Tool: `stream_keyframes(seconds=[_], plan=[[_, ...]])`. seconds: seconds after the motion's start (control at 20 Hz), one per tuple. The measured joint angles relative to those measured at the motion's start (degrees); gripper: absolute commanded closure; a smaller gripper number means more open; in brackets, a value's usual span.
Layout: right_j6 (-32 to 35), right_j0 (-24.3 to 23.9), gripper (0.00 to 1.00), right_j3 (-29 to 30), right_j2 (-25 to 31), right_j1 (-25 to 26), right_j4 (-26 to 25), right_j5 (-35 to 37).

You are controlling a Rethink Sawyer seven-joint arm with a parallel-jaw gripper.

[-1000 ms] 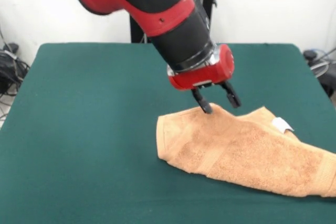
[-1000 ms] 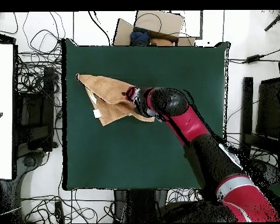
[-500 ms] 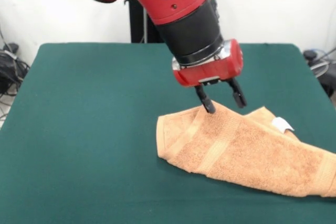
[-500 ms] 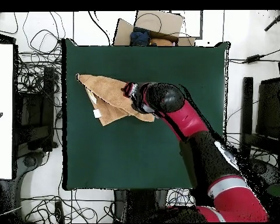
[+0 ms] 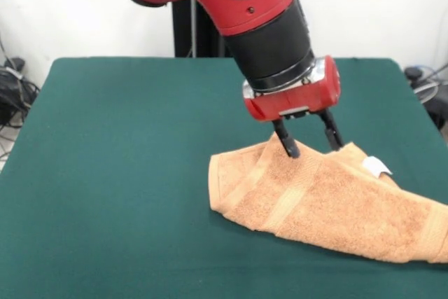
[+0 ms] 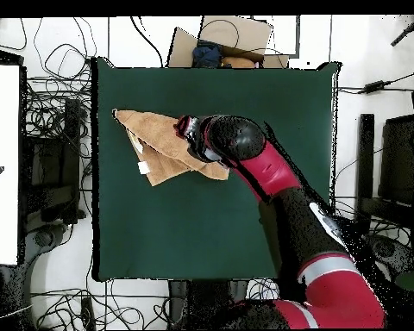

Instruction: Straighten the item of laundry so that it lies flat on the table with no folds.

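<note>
The item of laundry [image 5: 315,204], an orange-tan towel, lies folded over on itself on the green table [image 5: 126,138], stretching from the middle to the right edge of the front view. A white tag [image 5: 376,166] sticks out at its far edge. My gripper [image 5: 312,148] is open, and its two black fingertips [image 5: 290,150] hover above the towel's raised far fold, left of the tag. In the overhead view the towel [image 6: 154,138] lies near the table's [image 6: 245,215] upper left corner, and the arm's wrist covers its right part.
The towel's right end lies close to the table's right edge in the front view. Cables [image 6: 51,112] and a white panel [image 6: 2,164] lie beside the table, and a cardboard box [image 6: 228,39] stands beyond its top edge in the overhead view.
My gripper has moved right along the towel's far fold in the front view and risen slightly, staying open. The towel's shape has hardly changed.
</note>
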Motion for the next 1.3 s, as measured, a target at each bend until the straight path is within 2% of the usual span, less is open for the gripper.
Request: stream_keyframes(seconds=[0.15, 0.35, 0.55, 0.65, 0.7, 0.8, 1.1, 1.3], plan=[[0.49, 1.1, 0.0, -1.33, -2.12, 0.49, -0.01, 0.93], [2.96, 4.84, 0.0, -5.2, -8.09, 1.95, -0.47, 5.16], [9.48, 11.39, 0.0, -12.98, -17.0, 5.06, -2.66, 15.9], [11.95, 13.28, 0.0, -15.61, -19.28, 6.11, -3.53, 19.5], [15.76, 15.78, 0.0, -19.44, -22.13, 7.67, -4.55, 24.35], [19.67, 17.9, 0.0, -23.41, -24.5, 9.3, -5.65, 28.7], [28.0, 21.3, 0.0, -31.99, -28.22, 12.58, -7.63, 34.89], [32.18, 22.52, 0.0, -37.36, -29.99, 14.62, -8.68, 35.31]])
